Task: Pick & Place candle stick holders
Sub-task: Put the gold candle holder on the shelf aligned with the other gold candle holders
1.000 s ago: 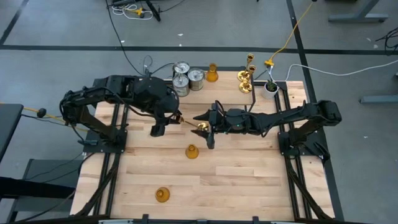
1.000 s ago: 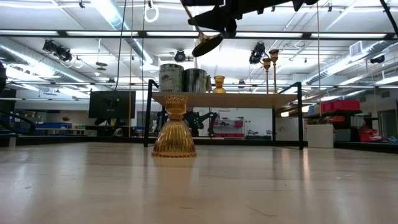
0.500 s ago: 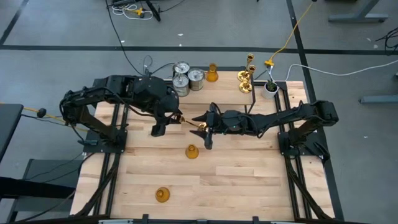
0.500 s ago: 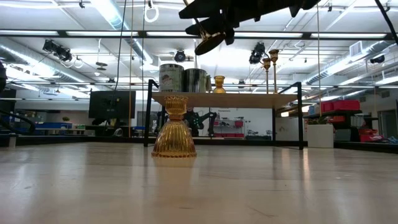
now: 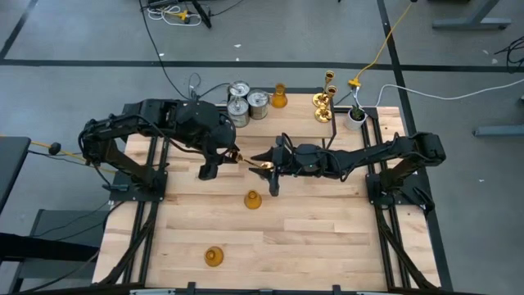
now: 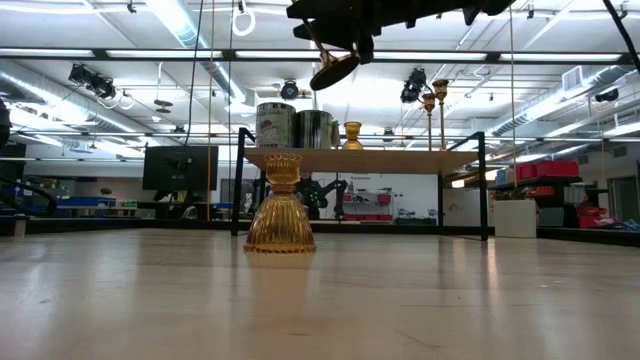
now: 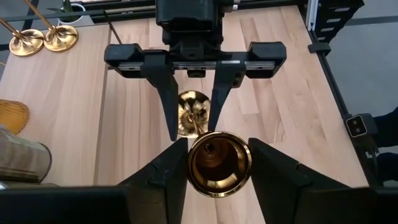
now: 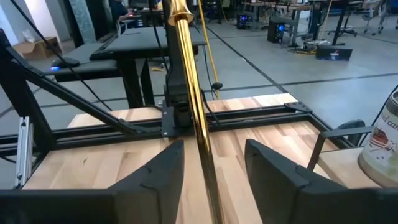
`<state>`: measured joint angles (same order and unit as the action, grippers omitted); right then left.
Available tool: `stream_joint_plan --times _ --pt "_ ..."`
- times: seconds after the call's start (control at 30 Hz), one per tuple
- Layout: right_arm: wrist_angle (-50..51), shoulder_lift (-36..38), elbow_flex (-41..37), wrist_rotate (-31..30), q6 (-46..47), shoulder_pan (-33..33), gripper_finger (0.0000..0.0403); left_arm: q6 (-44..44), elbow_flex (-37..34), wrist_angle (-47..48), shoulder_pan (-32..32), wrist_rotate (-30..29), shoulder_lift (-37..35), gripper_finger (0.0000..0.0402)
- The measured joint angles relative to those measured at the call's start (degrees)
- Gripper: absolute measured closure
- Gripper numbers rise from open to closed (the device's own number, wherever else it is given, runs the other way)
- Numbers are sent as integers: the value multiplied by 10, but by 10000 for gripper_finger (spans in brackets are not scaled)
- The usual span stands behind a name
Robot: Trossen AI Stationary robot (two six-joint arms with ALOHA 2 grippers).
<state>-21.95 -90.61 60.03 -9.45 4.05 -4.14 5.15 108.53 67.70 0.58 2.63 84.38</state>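
Note:
A shiny brass holder [image 5: 262, 166] with a round base and thin stem hangs in the air above the middle of the table. My left gripper [image 7: 219, 146] is shut on its cup end. My right gripper [image 8: 214, 146] faces it from the right and is open. Its fingers stand on either side of the stem [image 8: 200, 130] near the base [image 7: 193, 111], with a gap on both sides. In the low view the base [image 6: 335, 70] shows tilted, high above the table. Two amber bell-shaped holders [image 5: 252, 199] [image 5: 214, 256] stand on their wide ends on the table. My left gripper pinches the brass holder's cup [image 7: 244, 163] between its two fingers, one on each side of the cup. The fingers come slanting down from the table's left and lie along the holder. The holder sticks out beyond them toward the right, base end a little lower, clear of the table.
A raised shelf at the far edge carries three silvery metal cans [image 5: 248, 102], one amber holder [image 5: 279, 97] and two brass holders [image 5: 324, 97]. A white pot with a green plant [image 5: 355, 115] stands at its right end. The nearer amber holder also shows in the low view [image 6: 281, 205].
My right gripper has gone a little toward the table's left, farther along the stem toward the left gripper. The brass holder stays lifted in my left gripper.

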Motion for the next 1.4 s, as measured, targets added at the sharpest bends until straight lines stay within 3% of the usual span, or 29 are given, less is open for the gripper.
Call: stream_joint_plan --times 0.27,0.87,1.4 --pt "0 0 0 29 0 0 260 3 0 0 0 0 0 246" --pt "-20 0 0 28 -4 0 348 5 0 11 0 1 0 246" --pt "-20 0 0 29 -18 0 367 6 0 11 0 1 0 244"
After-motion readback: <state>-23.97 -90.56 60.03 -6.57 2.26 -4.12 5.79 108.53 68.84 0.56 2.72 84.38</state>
